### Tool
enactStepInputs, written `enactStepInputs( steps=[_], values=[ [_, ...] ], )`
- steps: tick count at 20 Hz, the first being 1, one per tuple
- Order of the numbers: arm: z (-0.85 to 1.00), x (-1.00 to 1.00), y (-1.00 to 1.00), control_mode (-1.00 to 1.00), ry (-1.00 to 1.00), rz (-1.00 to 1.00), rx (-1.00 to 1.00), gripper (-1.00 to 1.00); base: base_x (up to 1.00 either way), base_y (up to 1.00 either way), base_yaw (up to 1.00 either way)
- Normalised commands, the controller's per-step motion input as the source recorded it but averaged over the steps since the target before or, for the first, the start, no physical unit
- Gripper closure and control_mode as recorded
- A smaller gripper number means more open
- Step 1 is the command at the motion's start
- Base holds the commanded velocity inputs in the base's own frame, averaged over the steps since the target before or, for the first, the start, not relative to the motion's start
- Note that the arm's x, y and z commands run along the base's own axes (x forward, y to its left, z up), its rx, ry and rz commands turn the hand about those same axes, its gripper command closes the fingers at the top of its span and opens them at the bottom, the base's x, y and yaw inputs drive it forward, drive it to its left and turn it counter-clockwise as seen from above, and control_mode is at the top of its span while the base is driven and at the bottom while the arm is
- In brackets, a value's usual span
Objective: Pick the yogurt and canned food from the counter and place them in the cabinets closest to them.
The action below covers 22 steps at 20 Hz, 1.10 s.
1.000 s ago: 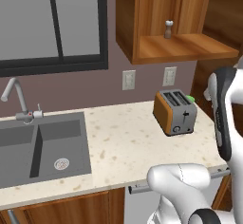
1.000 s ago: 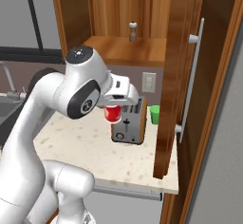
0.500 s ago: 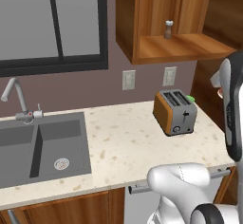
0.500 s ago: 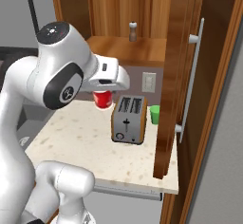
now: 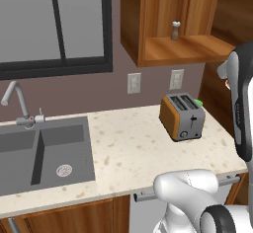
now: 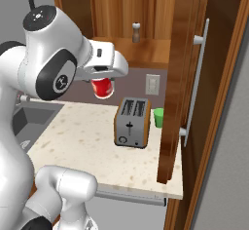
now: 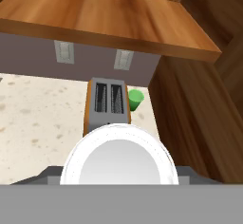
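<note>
The yogurt (image 6: 102, 89), a small red cup, hangs in the air left of and above the toaster, with my gripper (image 6: 101, 80) shut on it from above. In the hand view its round white top (image 7: 118, 160) sits at the bottom, right between the fingers. Ahead and higher is the open wall cabinet with its wooden shelf (image 6: 148, 54) (image 7: 109, 21) (image 5: 190, 47). The speckled beige counter (image 5: 128, 148) (image 6: 80, 136) lies below. The canned food is out of view.
A brown pepper shaker (image 5: 175, 30) (image 6: 136, 32) stands on the cabinet shelf. A steel and orange toaster (image 5: 182, 117) (image 6: 132, 123) (image 7: 107, 102) sits under the shelf beside a green cup (image 6: 158, 117) (image 7: 135, 99). The open cabinet door (image 6: 182, 78) juts out at the right. A sink (image 5: 39, 148) is at the left.
The arm has lifted the yogurt higher above the counter, from toaster height up toward the shelf. The toaster, shaker and green cup have stayed put.
</note>
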Motion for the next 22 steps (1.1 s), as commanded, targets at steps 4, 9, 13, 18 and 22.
enactStepInputs(
  steps=[4,9,13,18,22],
  values=[
    [0.18,0.11,0.04,-1.00,-0.08,0.00,-0.03,1.00,0.00,0.00,0.00],
    [0.12,0.19,0.04,-1.00,-0.08,0.00,-0.03,1.00,0.00,0.00,0.00],
    [0.00,0.17,0.02,-1.00,-0.09,0.00,-0.01,1.00,0.00,0.00,0.00],
    [0.00,0.00,0.00,-1.00,-0.02,0.00,0.00,1.00,0.00,0.00,0.00],
    [0.02,0.14,0.00,-1.00,0.00,-0.01,0.00,1.00,0.00,0.00,0.00]
  ],
)
